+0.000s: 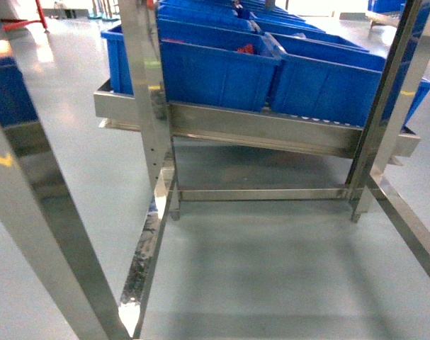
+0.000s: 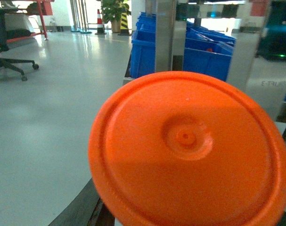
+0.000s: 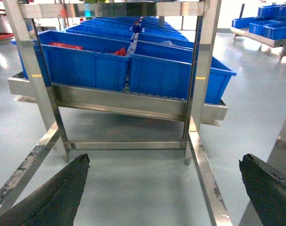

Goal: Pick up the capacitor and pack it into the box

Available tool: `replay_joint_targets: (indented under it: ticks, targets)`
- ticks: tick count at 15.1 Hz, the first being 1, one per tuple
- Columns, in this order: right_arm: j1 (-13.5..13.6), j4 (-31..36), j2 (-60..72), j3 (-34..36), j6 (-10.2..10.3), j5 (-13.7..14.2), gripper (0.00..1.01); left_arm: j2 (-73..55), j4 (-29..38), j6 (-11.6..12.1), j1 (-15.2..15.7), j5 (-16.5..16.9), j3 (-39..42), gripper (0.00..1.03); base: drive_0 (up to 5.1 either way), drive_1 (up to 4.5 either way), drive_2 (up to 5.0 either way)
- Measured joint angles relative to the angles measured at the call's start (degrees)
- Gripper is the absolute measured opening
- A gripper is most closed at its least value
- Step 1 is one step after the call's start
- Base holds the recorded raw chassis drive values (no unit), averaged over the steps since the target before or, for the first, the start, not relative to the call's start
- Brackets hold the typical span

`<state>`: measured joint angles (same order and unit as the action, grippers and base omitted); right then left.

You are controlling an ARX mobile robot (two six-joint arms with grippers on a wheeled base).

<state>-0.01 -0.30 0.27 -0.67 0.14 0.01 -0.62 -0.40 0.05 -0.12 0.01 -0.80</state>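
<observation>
Orange capacitor [image 2: 190, 150] fills left wrist view; right gripper [image 3: 164, 188] open.

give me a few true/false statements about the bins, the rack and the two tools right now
1. The blue bins sit on a steel rack. True.
2. An orange disc fills most of the left wrist view. True.
3. The right tool is shut on a capacitor. False: its fingers are spread wide with nothing between them.
4. A pink tub stands on the floor under the rack. False: only bare grey floor shows there.
5. The bins are green. False: they are blue.
</observation>
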Motion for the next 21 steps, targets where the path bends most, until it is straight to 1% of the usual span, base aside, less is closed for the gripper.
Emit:
replay_joint_targets:
  ticks: [21]
  targets:
    - [0.00, 0.02, 0.00, 0.00, 0.00, 0.00, 0.98, 0.00, 0.02, 0.00, 0.00, -0.04, 0.00, 0.44, -5.0, 2.44, 2.4]
